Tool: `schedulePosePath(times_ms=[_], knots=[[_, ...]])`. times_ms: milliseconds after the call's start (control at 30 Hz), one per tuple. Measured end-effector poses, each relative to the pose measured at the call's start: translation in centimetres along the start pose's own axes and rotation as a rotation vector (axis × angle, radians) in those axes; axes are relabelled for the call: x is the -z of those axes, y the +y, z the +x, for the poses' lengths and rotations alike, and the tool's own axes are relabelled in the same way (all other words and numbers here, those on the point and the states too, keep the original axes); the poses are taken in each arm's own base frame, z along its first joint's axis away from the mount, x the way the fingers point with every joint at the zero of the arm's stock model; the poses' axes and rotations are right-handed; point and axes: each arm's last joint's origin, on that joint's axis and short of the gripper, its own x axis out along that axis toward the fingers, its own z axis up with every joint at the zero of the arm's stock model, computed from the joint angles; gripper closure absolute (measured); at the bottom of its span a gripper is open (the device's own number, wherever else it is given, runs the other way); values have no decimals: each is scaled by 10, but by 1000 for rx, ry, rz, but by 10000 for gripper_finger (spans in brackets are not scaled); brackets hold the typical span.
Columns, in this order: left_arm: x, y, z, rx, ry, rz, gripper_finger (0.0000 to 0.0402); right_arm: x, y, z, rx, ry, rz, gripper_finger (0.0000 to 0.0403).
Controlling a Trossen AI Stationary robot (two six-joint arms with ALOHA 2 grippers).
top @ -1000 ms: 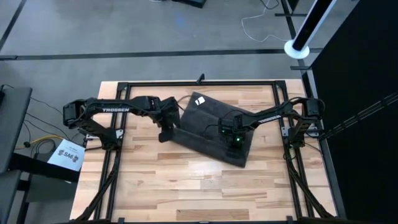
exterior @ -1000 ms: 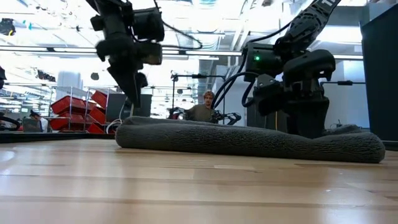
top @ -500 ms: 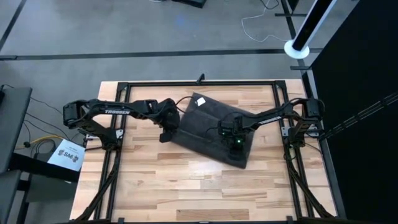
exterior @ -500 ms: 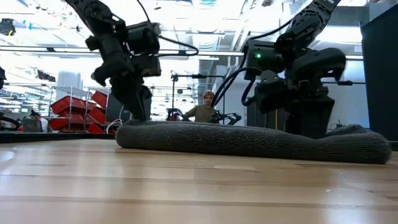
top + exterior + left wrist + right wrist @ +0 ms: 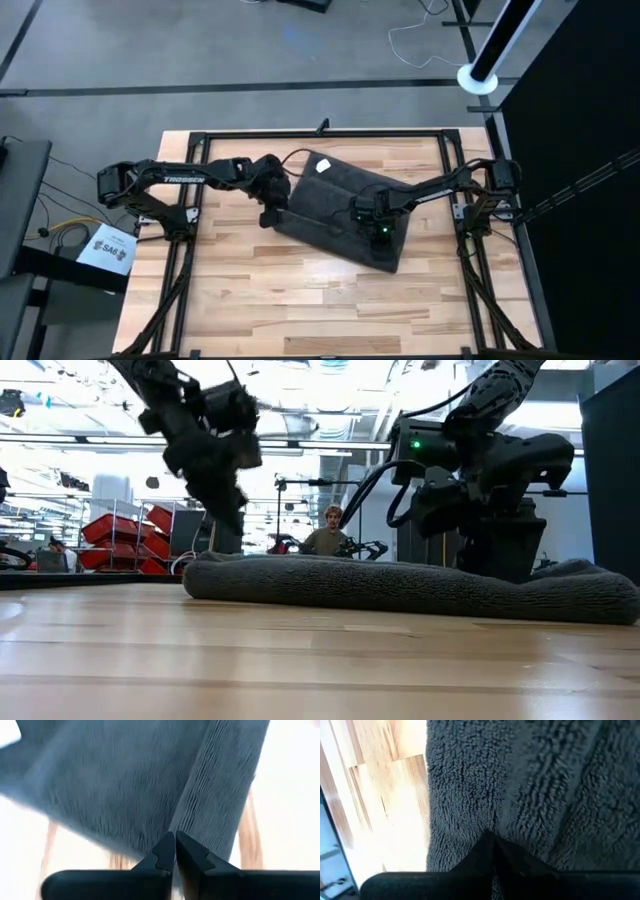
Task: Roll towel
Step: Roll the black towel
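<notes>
The towel (image 5: 400, 582) lay as a long, low grey mound across the wooden table (image 5: 250, 660), running from 9 to 3 o'clock. The left gripper (image 5: 228, 520) hung over its 9 o'clock end; the right gripper (image 5: 495, 550) pressed down toward 2 o'clock. A person (image 5: 328, 532) sat far behind, between them.

Your left gripper (image 5: 270, 215) has slid in toward three o'clock and now sits right at the towel (image 5: 340, 210) edge nearest nine o'clock, fingers pressed together. In the low view it still hangs just above the cloth. Your right gripper (image 5: 380, 228) has crept slightly toward six o'clock on the towel.
</notes>
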Motion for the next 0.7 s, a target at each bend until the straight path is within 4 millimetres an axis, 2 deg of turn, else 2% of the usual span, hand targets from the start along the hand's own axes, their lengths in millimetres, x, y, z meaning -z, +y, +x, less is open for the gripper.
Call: schedulePosePath(times_ms=[133, 367, 467, 700], knots=[[-10, 2, 10, 18, -71, 22, 402, -3, 4, 0, 10, -12, -48, 403], [1, 16, 66, 36, 23, -21, 401, -2, 12, 4, 16, -4, -78, 403], [8, 21, 83, 44, 75, -50, 401, -2, 13, 4, 19, -3, -85, 403], [14, 15, 79, 60, 167, -105, 401, -1, 13, 4, 48, 8, -84, 403]])
